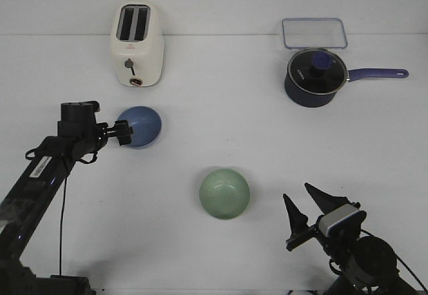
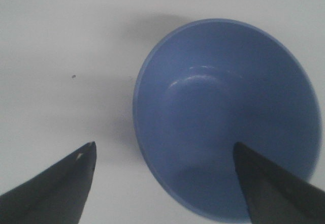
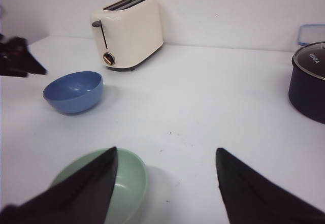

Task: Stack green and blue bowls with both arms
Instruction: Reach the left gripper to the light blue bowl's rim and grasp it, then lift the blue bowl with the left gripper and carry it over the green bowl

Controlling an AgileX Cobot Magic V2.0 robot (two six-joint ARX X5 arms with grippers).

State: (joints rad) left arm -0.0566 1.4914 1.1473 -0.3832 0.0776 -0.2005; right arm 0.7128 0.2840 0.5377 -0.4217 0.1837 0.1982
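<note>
The periwinkle blue bowl (image 1: 142, 126) sits upright on the white table at the middle left. My left gripper (image 1: 124, 133) is open at its near-left rim. In the left wrist view the gripper (image 2: 163, 145) straddles the blue bowl's (image 2: 223, 112) rim, one finger over the inside and one outside, not closed on it. The sage green bowl (image 1: 225, 192) sits upright at the front centre. My right gripper (image 1: 296, 191) is open and empty to the right of it, apart from it. In the right wrist view the gripper (image 3: 166, 150) has the green bowl (image 3: 131, 183) partly behind one finger.
A cream toaster (image 1: 137, 44) stands at the back left. A dark navy lidded saucepan (image 1: 314, 77) with its handle pointing right stands at the back right, with a clear lidded container (image 1: 314, 33) behind it.
</note>
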